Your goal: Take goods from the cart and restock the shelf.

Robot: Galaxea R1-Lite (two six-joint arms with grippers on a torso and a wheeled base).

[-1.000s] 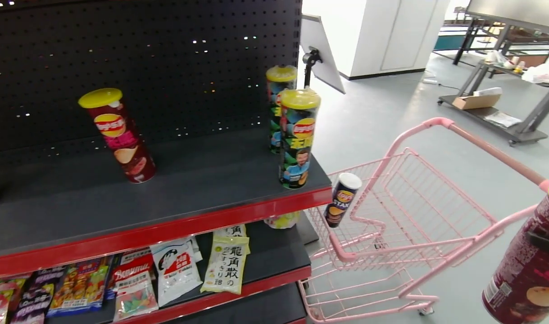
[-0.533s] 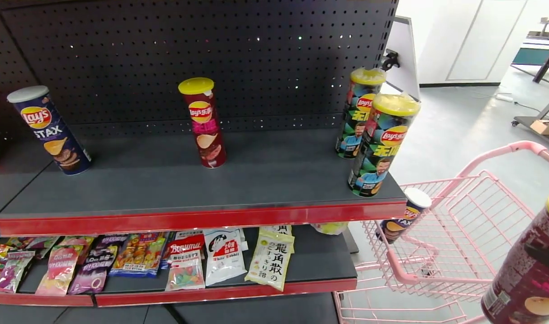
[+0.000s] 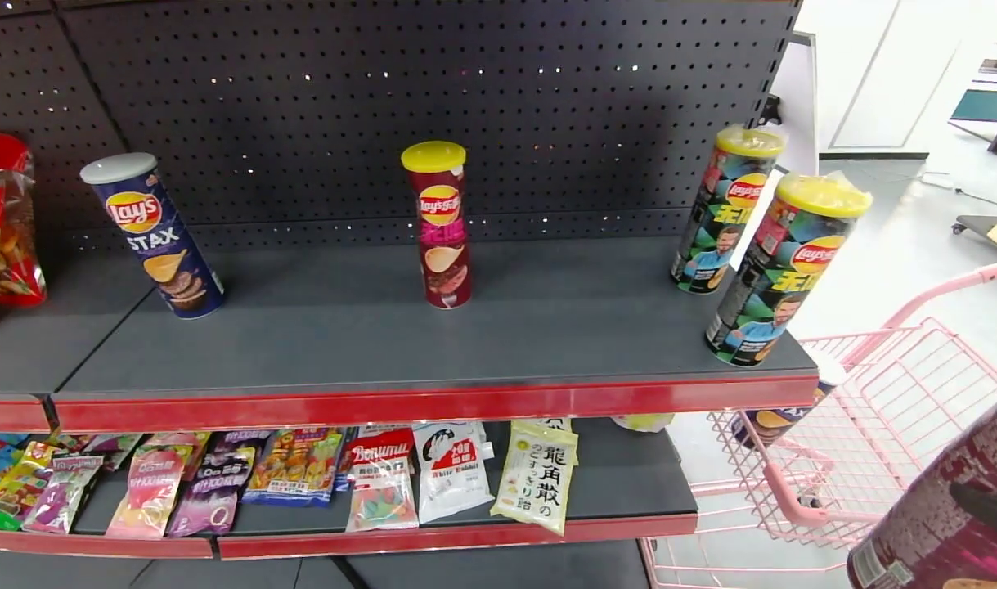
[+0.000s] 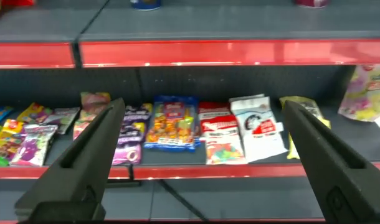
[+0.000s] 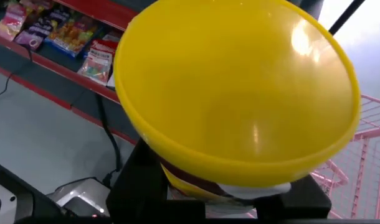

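R gripper [image 5: 218, 196] sits low at our right side, clamped on a maroon chip can [image 3: 940, 507]. Its fingers [image 5: 137, 186] press opposite sides of the body just under the yellow lid [image 5: 240, 81]. The can hangs in front of the pink cart [image 3: 899, 409], apart from the shelf. L gripper [image 4: 205, 155] is held low, facing the snack bags [image 4: 171, 121] on the lower tier, fingers [image 4: 84, 168] spread wide w/ nothing between them. On the top shelf board [image 3: 343, 327] we see a blue can [image 3: 154, 237] at left, a 2nd maroon can [image 3: 441, 225] mid, a rear green can [image 3: 723, 209] and a front green can [image 3: 784, 270] at the right end. The front one stands just by the red front lip [image 3: 433, 405], near the corner. There are wide bare stretches btw blue & mid cans, and btw mid can & the green pair. A cart can [image 3: 772, 419] is partly hidden behind the shelf corner.
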